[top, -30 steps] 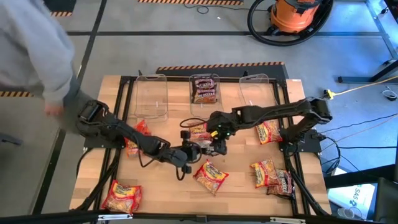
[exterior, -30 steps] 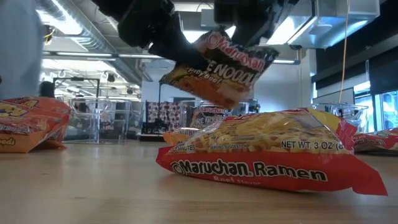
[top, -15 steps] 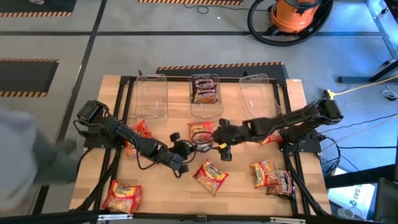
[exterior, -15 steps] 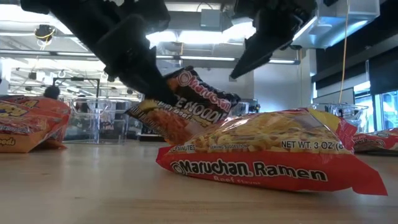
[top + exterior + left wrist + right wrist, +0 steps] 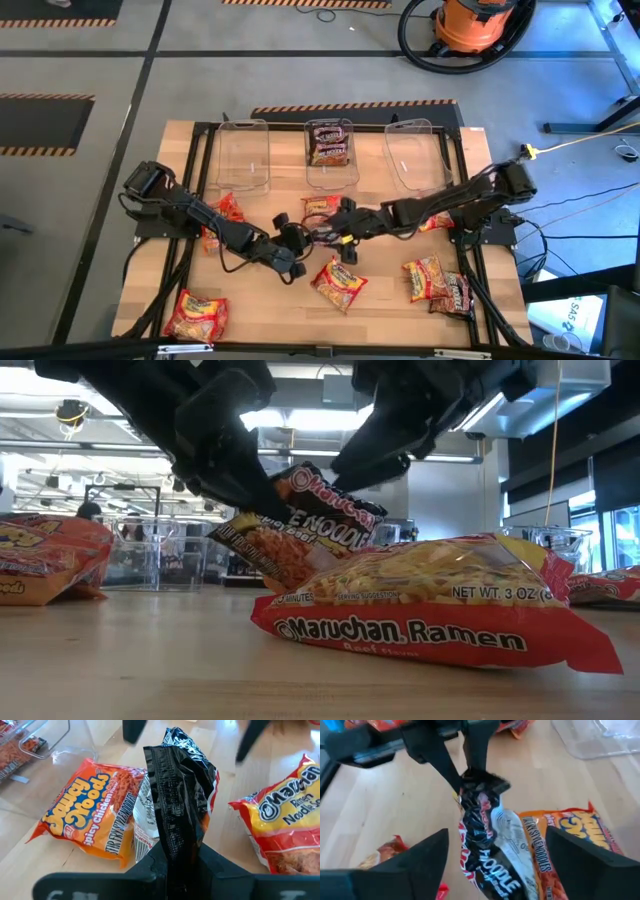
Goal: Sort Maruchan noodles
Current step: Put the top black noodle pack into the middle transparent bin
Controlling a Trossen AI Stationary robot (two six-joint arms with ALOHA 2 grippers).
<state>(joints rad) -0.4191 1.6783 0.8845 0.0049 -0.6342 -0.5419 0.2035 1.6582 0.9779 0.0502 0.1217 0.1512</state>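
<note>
My left gripper point(image 5: 295, 243) is shut on a dark maroon-black noodle packet point(image 5: 322, 232) near the table's middle. In the low view this packet point(image 5: 300, 530) slants above the table, and its lower corner is hidden behind a red packet point(image 5: 430, 610). My right gripper point(image 5: 347, 232) is open; in its wrist view its fingers point(image 5: 420, 862) stand wide on either side of the packet's free end point(image 5: 487, 845) without touching it. An orange packet point(image 5: 85, 815) lies flat on the table below. My left gripper point(image 5: 172, 865) pinches the dark packet's crimped end seam point(image 5: 170, 832) between its two fingers. The fingers point(image 5: 235, 470) come slanting down from the table's left. The packet reaches away from the fingers, crumpled and tilted, its free end lowest.
Three clear bins stand along the far edge: left point(image 5: 245, 155), middle point(image 5: 330, 172) holding a dark packet, right point(image 5: 415, 150). Other packets lie at the near left point(image 5: 195, 315), left point(image 5: 222, 215), near middle point(image 5: 338, 282) and right point(image 5: 425, 275), point(image 5: 455, 292), point(image 5: 432, 215).
My right gripper has let go of the dark packet, drawn back toward the table's right, then come back over the packet's free end, open. The packet has sunk lower with my left gripper, which has kept hold of its end.
</note>
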